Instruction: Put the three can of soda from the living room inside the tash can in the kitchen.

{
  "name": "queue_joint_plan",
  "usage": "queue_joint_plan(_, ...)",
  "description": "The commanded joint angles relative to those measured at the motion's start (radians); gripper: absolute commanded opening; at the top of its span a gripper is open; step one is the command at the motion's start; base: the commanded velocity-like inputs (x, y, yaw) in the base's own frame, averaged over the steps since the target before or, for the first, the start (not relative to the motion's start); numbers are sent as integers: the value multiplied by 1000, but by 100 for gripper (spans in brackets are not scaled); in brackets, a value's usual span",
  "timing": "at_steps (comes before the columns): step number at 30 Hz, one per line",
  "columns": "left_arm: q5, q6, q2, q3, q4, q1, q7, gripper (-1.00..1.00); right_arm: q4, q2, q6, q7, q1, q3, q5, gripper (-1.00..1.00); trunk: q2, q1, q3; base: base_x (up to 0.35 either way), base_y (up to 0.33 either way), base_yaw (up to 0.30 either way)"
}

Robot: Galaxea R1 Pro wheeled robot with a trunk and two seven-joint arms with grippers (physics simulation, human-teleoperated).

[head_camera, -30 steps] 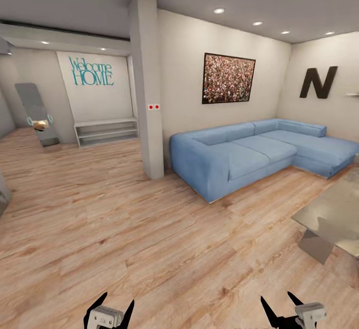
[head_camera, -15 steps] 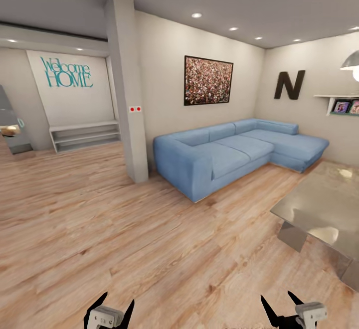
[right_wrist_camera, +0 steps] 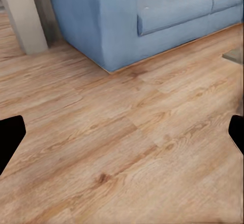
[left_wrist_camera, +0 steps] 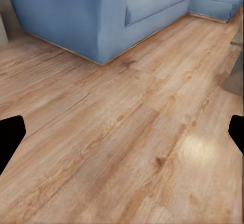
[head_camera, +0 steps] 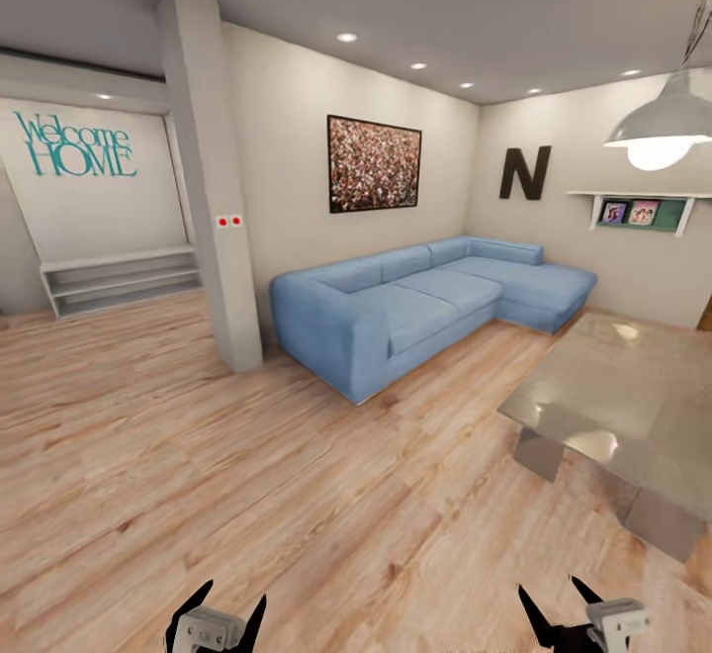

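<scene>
I am in the living room, over a warm wood-plank floor (head_camera: pixel 247 475). The soda cans and the trash can are out of view. My left gripper (head_camera: pixel 215 609) sits at the bottom edge of the head view, open, with nothing between its black fingers (left_wrist_camera: pixel 10 137). My right gripper (head_camera: pixel 561 609) is low at the bottom right, also open and empty, its dark fingertips (right_wrist_camera: pixel 10 135) spread wide in the right wrist view. Both hang above bare floor in front of the blue corner sofa (head_camera: pixel 415 297).
A glass coffee table (head_camera: pixel 613 406) stands at the right, close to my right side. A white pillar (head_camera: pixel 208 178) rises left of the sofa. Low white shelves (head_camera: pixel 119 279) line the far left wall under the "Welcome HOME" lettering. A pendant lamp (head_camera: pixel 665 124) hangs at upper right.
The camera has turned to the right: the sofa, pillar and shelves slid left in the picture, and more of the coffee table, the lamp and a wall shelf came in. Both grippers keep their pose.
</scene>
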State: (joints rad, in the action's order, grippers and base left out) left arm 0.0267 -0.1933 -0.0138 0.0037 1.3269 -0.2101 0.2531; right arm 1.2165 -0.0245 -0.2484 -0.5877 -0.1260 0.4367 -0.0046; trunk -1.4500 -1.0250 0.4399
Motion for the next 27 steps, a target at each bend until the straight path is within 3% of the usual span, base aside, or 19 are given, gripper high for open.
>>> queue_joint_plan(1,0,0,0,0,0,0,0,100,0,0,0,0,0,1,0,100,0,0,-1,0,0,-235)
queue_joint_plan(17,-3,0,2,-1,-1,0,0,100,0,0,1,2,0,10,-1,100,0,0,-12,7,-4,-235)
queue_joint_plan(27,-4,0,4,-1,-25,0,-8,100,0,0,1,2,0,10,0,100,0,0,-19,163,-139,-235)
